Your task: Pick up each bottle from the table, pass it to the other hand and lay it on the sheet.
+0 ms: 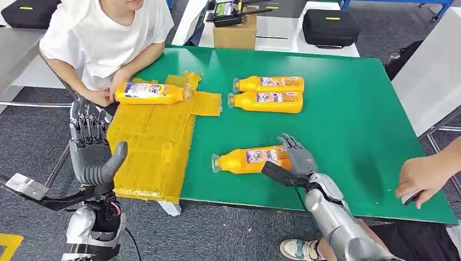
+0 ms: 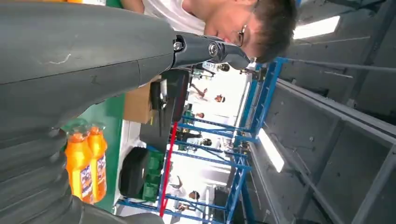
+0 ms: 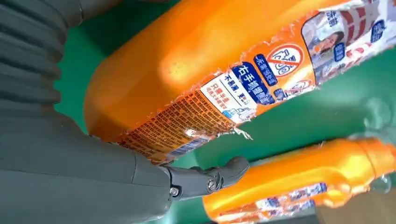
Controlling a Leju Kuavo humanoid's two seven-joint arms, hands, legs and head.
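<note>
A: Entry, largest first. Green table (image 1: 348, 109) spans the head view; a yellow sheet (image 1: 152, 147) covers its left end and hangs over the near edge.

B: People?

A: One in a white shirt (image 1: 103, 38) sits at the far left corner, a hand touching the bottle on the sheet (image 1: 149, 93), which lies on its side at the sheet's far end. Another person's hand (image 1: 427, 176) rests on the table's near right edge.

B: Robot hands?

A: Left hand (image 1: 92, 147) is raised off the table just left of the sheet, fingers upright and apart, nothing in it. Right hand (image 1: 293, 157) is at the base end of the near bottle (image 1: 250, 160). In the right wrist view the thumb (image 3: 205, 179) sits under the bottle's body (image 3: 196, 70), not touching it; whether the fingers have closed round it, I cannot tell.

B: Other bottles?

A: The near bottle lies on its side on the green, cap toward the sheet. A pair of bottles (image 1: 269, 93) lies side by side, touching, farther back mid-table, caps also toward the sheet.

B: Small items?

A: Cardboard box (image 1: 235, 32) and black case (image 1: 330, 27) beyond the table.
</note>
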